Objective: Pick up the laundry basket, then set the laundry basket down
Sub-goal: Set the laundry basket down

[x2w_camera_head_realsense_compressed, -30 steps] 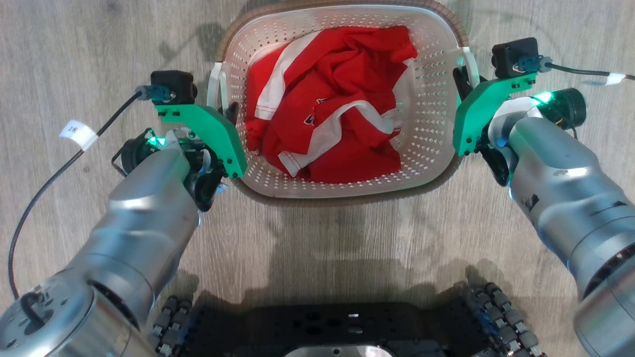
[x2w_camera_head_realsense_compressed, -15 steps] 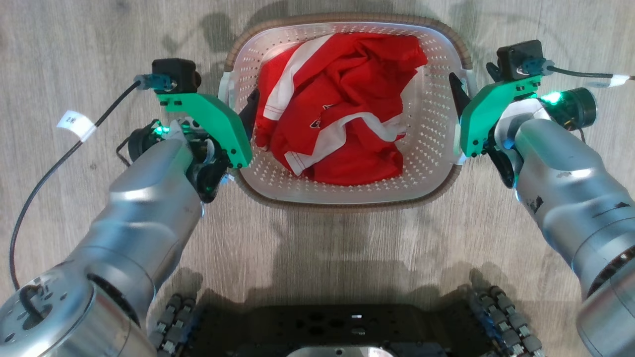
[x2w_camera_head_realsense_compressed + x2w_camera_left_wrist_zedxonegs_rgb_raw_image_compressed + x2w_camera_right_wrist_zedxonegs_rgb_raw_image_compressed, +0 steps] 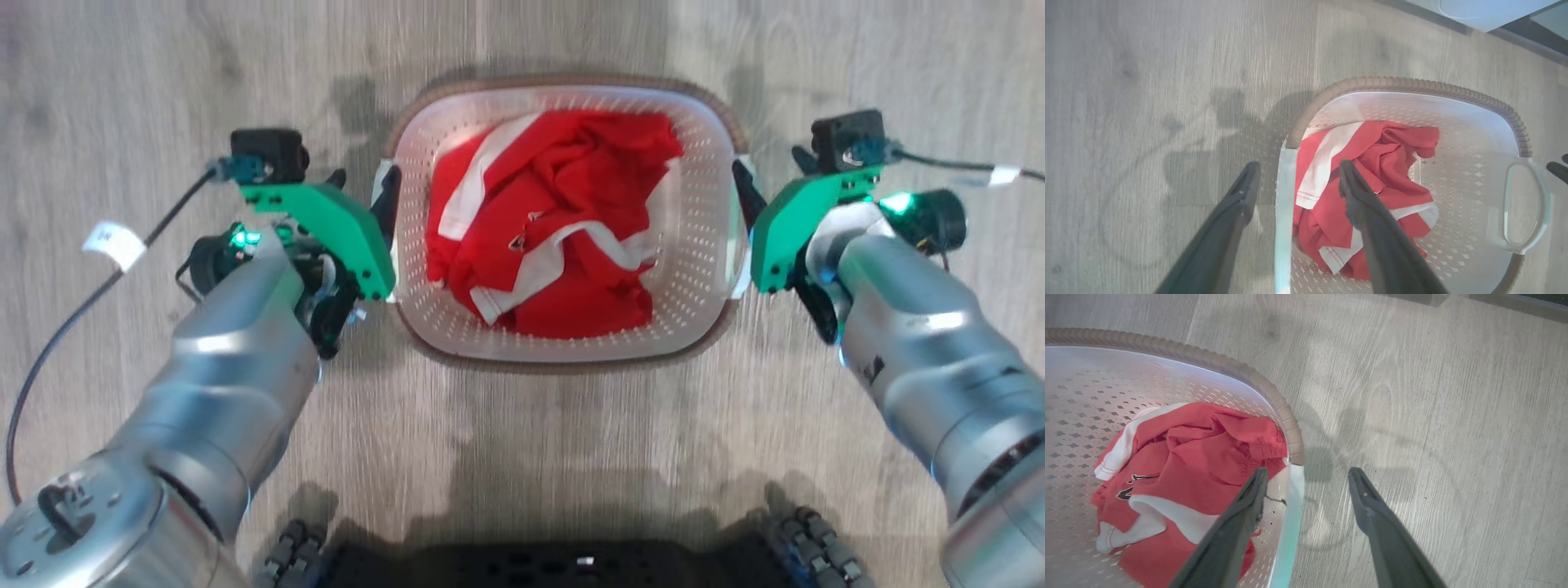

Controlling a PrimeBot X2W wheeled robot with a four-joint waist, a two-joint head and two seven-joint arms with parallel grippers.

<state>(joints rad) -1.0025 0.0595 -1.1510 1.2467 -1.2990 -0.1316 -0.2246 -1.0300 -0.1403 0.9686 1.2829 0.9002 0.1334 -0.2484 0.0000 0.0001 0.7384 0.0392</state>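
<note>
The laundry basket (image 3: 710,269) sits in the middle of the wooden floor (image 3: 522,457), straight ahead of the robot and between its two arms. A crumpled red and white shirt (image 3: 563,237) lies inside it.

The left claw (image 3: 1298,167) is open and straddles the basket's left side. One finger is outside over the floor and the other is inside above the shirt, with the white left handle (image 3: 1286,196) in the gap between them, not pinched.

The right claw (image 3: 1308,473) is open too and straddles the right handle (image 3: 1294,498) the same way, one finger inside and one outside. Whether either claw touches the plastic cannot be told.
</note>
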